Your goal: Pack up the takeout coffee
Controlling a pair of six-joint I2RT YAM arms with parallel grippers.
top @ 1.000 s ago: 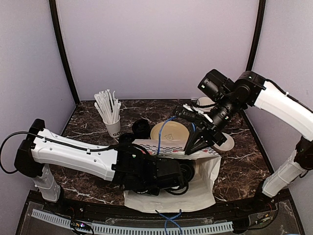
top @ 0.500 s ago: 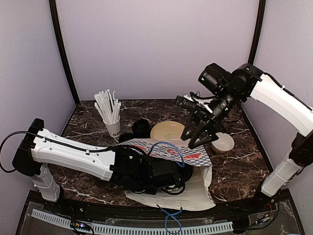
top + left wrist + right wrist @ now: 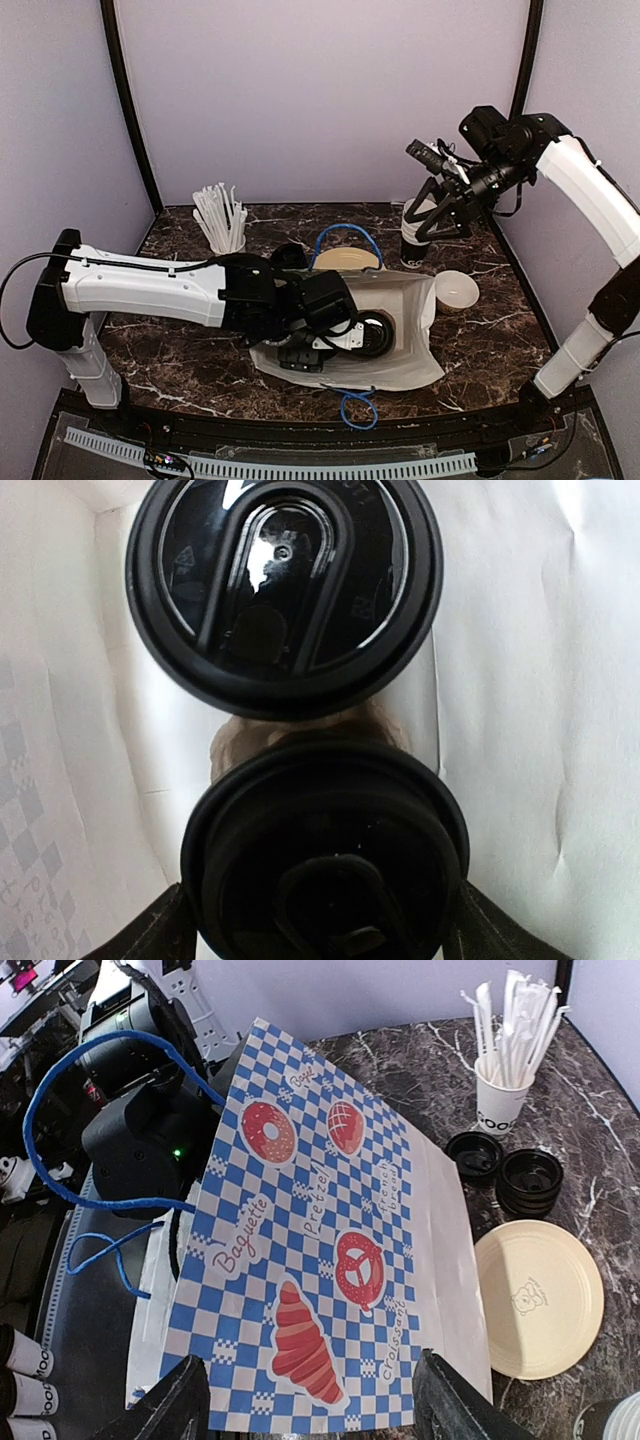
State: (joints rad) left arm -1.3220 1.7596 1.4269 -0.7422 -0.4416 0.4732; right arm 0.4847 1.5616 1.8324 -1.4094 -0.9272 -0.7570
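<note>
A white paper bag [image 3: 415, 345] with blue checks [image 3: 310, 1250] lies on its side mid-table. My left gripper [image 3: 325, 935] reaches into it, its fingers pressed against both sides of a black-lidded takeout coffee cup [image 3: 325, 850]. A second lidded cup [image 3: 285, 580] lies just beyond it, deeper in the bag. From above, one black lid [image 3: 375, 335] shows at the bag's mouth. My right gripper [image 3: 435, 222] hangs open and holds nothing, raised at the back right above another black cup [image 3: 412, 248]. Its open fingers frame the bag [image 3: 315, 1415].
A white cup of straws [image 3: 225, 235] stands back left, with black lids [image 3: 288, 258] beside it. A cream plate [image 3: 345, 260] lies behind the bag and a small white bowl [image 3: 455, 290] to its right. Blue cable [image 3: 345, 238] loops over the bag.
My right gripper opened, let go of the bag's upper side and rose up and to the right. The bag's side now stands up. The left arm shifted back, deeper into the bag.
</note>
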